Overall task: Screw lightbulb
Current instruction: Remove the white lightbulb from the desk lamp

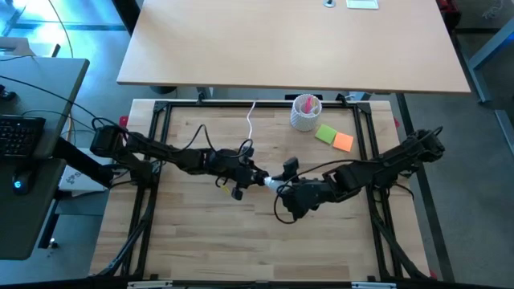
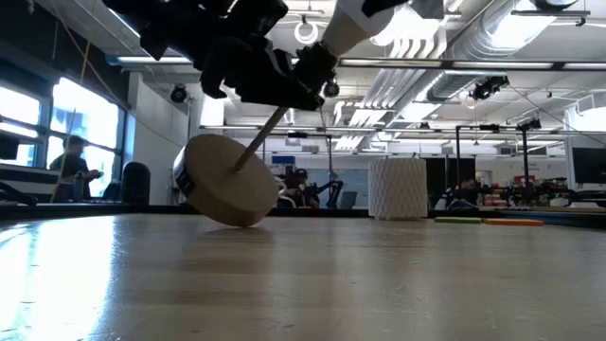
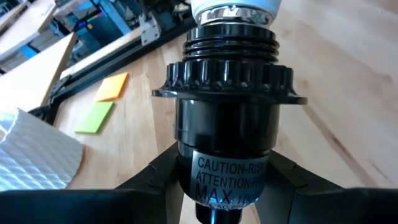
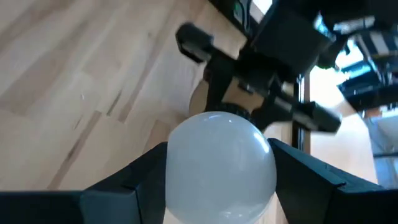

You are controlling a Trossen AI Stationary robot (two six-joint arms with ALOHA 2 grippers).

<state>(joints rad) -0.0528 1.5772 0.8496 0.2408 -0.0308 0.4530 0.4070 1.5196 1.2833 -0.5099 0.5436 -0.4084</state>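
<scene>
The lightbulb (image 4: 221, 163), white and rounded, sits with its silvery screw base (image 3: 233, 14) in the mouth of the black socket (image 3: 227, 106). The socket tops a lamp stand with a thin stem and a round wooden base (image 2: 227, 180), which hangs tilted in the low view. My left gripper (image 3: 227, 186) is shut on the socket, near the table's middle (image 1: 247, 170). My right gripper (image 4: 221, 180) comes from the right (image 1: 283, 186) and is shut on the bulb's glass. My left gripper pinches the socket's lower barrel (image 3: 186, 174) between its two fingers, which lie across it. The stand is tilted, with the socket end toward the right arm. Whether the wooden base's lower rim (image 2: 237, 222) rests on the table, I cannot tell. My right gripper pinches the bulb's round glass (image 4: 180, 168) between its two fingers (image 4: 140, 180), one on each side. The fingers run along the bulb's axis, pointing at the socket from the table's right and slanting down. The bulb stays clear of the table, its screw end in the socket.
A white ribbed cup (image 1: 305, 111) with pink contents stands at the far middle of the table, with a green note (image 1: 325, 133) and an orange note (image 1: 343, 142) beside it. A white cord (image 1: 250, 120) runs to the far edge. The black frame (image 1: 161, 120) borders the wooden tabletop.
</scene>
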